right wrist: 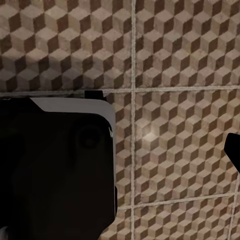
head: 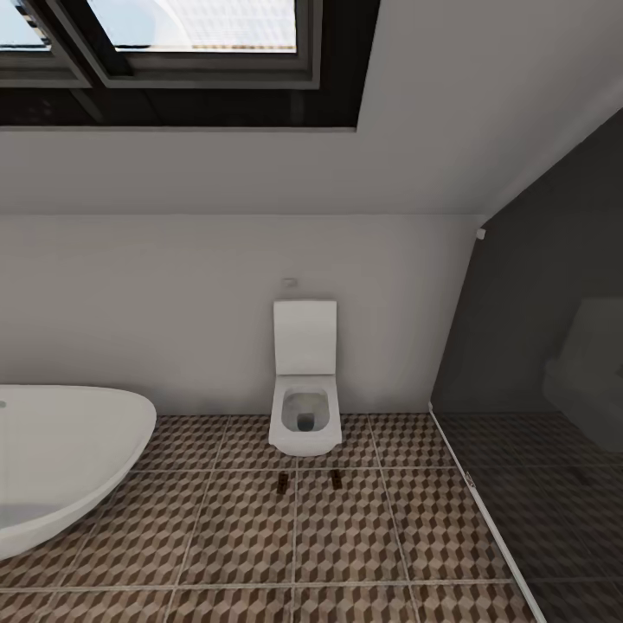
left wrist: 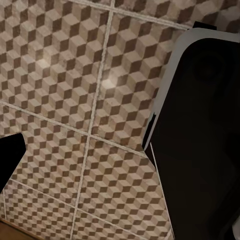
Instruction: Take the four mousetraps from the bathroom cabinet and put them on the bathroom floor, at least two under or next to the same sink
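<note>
Mousetraps (head: 282,484) — two lie on the bathroom floor (head: 346,536) before the toilet (head: 305,407). Both grippers are empty — likely between fetches; next, turn toward the cabinet.

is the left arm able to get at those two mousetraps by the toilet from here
Probably not yet. The two mousetraps lie on the floor well ahead, just before the toilet. Nothing blocks the way; the base would likely need to roll closer.

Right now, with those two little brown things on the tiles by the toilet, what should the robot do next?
Probably turn away to find the cabinet. Two mousetraps already lie on the bathroom floor in front of the toilet, beside a bathtub; no cabinet or sink is ahead.
</note>
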